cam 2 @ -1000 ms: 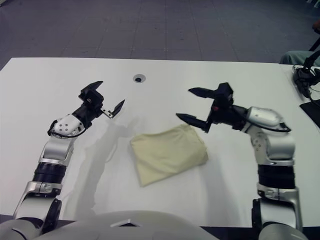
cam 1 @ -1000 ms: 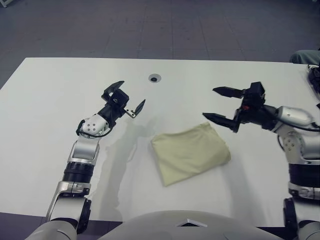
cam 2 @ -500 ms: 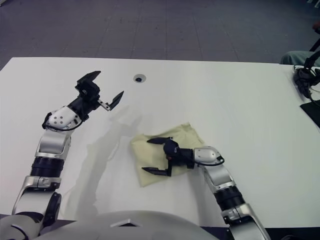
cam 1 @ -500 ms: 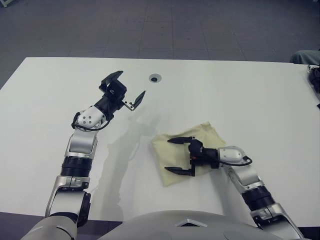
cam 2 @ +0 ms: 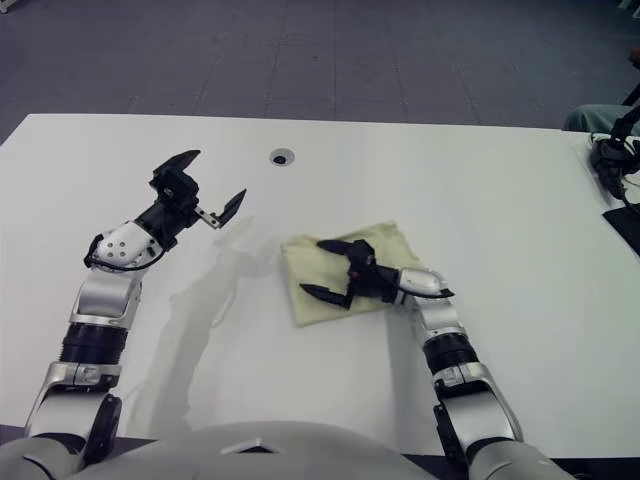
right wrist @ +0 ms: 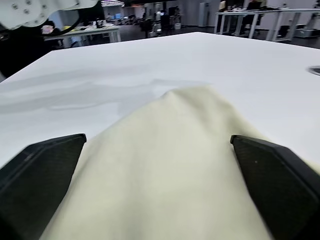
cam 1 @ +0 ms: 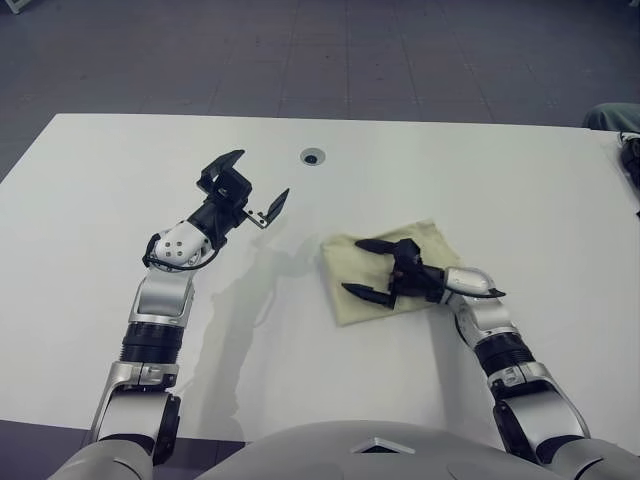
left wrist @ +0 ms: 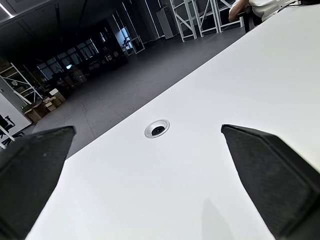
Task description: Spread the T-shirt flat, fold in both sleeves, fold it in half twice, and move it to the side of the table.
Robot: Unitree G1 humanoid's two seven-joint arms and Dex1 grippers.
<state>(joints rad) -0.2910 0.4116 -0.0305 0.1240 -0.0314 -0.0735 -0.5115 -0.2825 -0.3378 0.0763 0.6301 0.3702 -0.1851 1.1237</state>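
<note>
**Head views.** Locate the T-shirt [cam 1: 424, 240] just right of the frame centre. It lies on the white table [cam 1: 500, 170] as a compact, pale yellow, folded bundle.

The right arm enters from the lower right, with its forearm low and angled toward the centre. The right gripper [cam 1: 351, 266] sits over the left half of the bundle with its jaws spread wide and nothing between them. Its fingertips point toward the left of the frame. One finger lies over the bundle's far edge and the other at its near left edge. You cannot tell whether the tips press the cloth.

The left arm rises from the lower left, bent at the elbow. The left gripper [cam 1: 265, 171] is raised above bare table at upper left of centre, well apart from the T-shirt. Its jaws are wide and empty. A round grommet hole [cam 1: 312, 156] lies near it, toward the top of the frame.

**Left wrist view.** Two dark fingers [left wrist: 35, 175] occupy the lower corners, far apart. The grommet hole appears on the table between them.

**Right wrist view.** Both fingers [right wrist: 40, 170] sit in the lower corners, widely separated. The T-shirt fills the lower centre between them, with white table beyond.
</note>
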